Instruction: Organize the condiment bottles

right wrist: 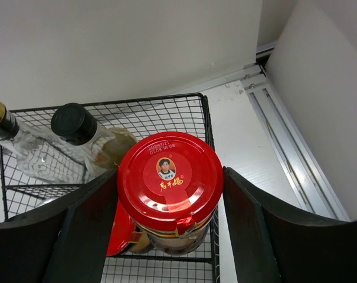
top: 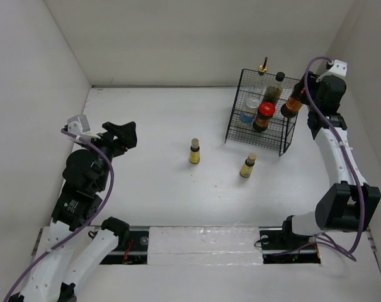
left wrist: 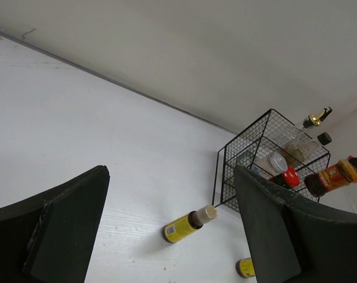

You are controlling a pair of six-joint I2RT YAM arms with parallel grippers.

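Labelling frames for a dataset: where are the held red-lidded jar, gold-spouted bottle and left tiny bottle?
held red-lidded jar [right wrist: 170,180], right wrist view, lid centre.
gold-spouted bottle [right wrist: 39,154], right wrist view, clear body.
left tiny bottle [top: 194,153], top external view, yellow label.

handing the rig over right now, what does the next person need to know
Left gripper: open, empty, off to the left side.
Right gripper: shut on a red-lidded jar at the wire basket's right edge, not yet released.
In the basket: gold-spouted bottle, black-capped bottle, white shaker, second red-lidded jar.
To do: set the held jar in, then fetch both small yellow-labelled bottles standing on the table.
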